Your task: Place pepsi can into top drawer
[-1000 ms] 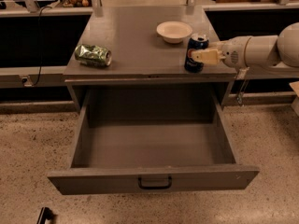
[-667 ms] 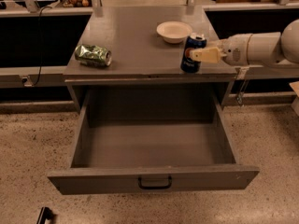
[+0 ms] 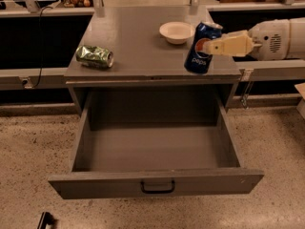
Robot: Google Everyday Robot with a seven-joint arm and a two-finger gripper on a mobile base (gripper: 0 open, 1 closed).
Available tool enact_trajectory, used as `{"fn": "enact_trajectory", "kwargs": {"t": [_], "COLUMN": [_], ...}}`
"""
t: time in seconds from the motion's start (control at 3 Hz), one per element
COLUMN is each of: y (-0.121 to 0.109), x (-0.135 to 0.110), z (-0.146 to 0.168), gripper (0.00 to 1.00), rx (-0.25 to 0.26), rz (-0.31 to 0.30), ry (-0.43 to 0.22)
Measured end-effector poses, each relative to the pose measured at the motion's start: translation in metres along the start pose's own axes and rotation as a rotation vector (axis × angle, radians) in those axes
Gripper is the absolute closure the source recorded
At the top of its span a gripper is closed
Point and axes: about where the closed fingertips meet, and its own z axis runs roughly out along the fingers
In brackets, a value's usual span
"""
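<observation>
Operator: Where is the pepsi can (image 3: 199, 49) right now?

Observer: At the near right corner of the desk (image 3: 133, 46), tilted, with its silver top leaning to the far right. The gripper (image 3: 208, 47) reaches in from the right, and its jaws are clamped on the can's upper half. I cannot tell whether the base touches the desk or hangs just above it.

Operator: And the top drawer (image 3: 95, 186)?

Observer: It stands wide open below the desk, on the near side, with its black handle (image 3: 157, 187) at the centre of the front panel. Nothing lies inside.

Operator: So how far along are we?

Observer: About halfway, I'd judge. The grasp is made and the drawer is open, but the can has not yet crossed the desk's near edge. What's left is to carry it nearward and down into the drawer, then let go.

Operator: Anything in the way?

Observer: No. The white bowl (image 3: 177, 32) sits just beyond the can on the far side, and the crushed green can (image 3: 95, 57) lies well apart on the left
</observation>
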Motion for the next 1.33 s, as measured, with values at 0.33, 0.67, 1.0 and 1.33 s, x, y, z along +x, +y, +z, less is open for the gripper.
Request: {"fn": "enact_trajectory", "kwargs": {"t": [0.33,0.67,1.0,1.33], "y": [0.014,0.005,-0.003,-0.009], "x": [0.01,0.043,0.113,0.194], "z": [0.003,0.021,0.037,0.04], "gripper": [1.0,1.0,1.0,1.0], "rx": [-0.06,-0.037,0.012,0.013], "rz": [0.0,-0.061,-0.179,-0.277], "ry": [0.037,0.103,0.192,0.248]}}
